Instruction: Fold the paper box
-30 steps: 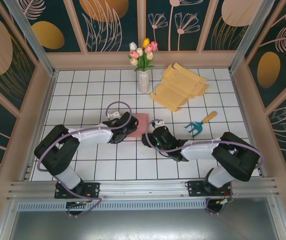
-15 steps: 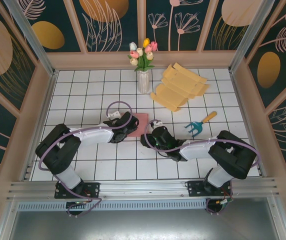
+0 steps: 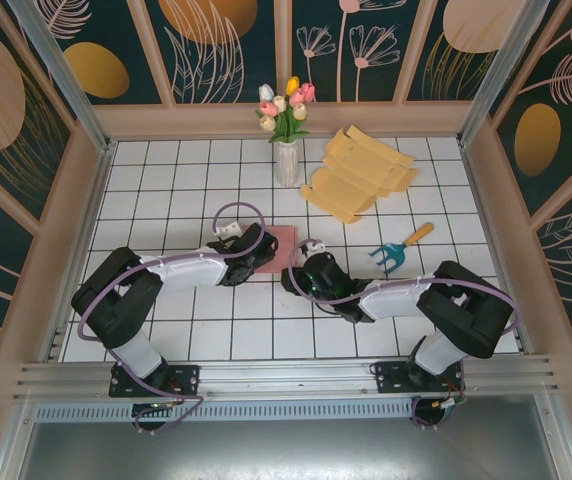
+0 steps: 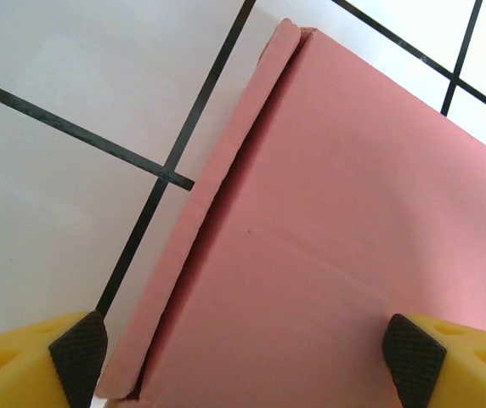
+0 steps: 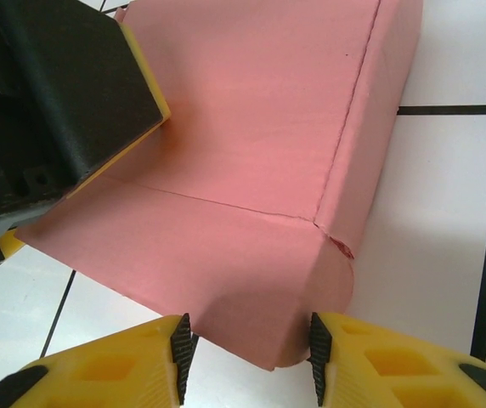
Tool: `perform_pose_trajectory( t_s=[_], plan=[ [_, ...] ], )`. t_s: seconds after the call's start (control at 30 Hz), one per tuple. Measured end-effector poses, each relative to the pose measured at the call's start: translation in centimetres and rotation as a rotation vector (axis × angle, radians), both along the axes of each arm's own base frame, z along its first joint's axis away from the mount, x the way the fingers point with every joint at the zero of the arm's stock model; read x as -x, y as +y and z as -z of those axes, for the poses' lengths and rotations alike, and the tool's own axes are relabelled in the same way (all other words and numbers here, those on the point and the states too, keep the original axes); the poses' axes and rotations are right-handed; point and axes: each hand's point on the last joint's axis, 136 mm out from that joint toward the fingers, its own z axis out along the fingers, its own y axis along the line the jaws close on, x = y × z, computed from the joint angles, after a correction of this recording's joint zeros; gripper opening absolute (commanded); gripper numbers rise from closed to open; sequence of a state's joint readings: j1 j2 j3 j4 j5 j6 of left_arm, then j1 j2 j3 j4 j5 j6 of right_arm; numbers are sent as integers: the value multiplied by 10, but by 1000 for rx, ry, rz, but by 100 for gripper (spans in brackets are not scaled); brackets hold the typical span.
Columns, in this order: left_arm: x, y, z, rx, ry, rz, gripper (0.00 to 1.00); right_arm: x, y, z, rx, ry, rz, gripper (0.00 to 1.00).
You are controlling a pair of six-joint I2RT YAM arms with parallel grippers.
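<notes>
The box (image 3: 284,243) lies flat in front of the vase (image 3: 286,162), a little apart from it. It looks like light, thin card that creases easily, best pinched at a flap edge. The right gripper (image 5: 247,348) is closing on its corner flap; the left gripper (image 4: 247,357) hangs wide open over its top.

I record the left arm (image 3: 181,271) and right arm (image 3: 396,298) alike: black joint housings, white link covers, purple cables (image 3: 235,205) looped alongside. Fingers (image 5: 98,374) yellow, with black pads (image 5: 181,344). Base plates (image 3: 156,378) black.

Matt paper box (image 5: 251,127) (creased), glossy tiled table (image 3: 166,190)
</notes>
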State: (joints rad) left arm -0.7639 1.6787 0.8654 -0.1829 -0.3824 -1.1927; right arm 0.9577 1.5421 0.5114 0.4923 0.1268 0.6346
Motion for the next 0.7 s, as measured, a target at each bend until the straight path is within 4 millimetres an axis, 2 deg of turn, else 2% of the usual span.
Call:
perform_pose_trajectory(
  t_s=[0.7],
  plan=[
    [-4, 0, 0, -7, -11, -6, 87, -1, 0, 4, 26, -18, -15, 36]
  ],
)
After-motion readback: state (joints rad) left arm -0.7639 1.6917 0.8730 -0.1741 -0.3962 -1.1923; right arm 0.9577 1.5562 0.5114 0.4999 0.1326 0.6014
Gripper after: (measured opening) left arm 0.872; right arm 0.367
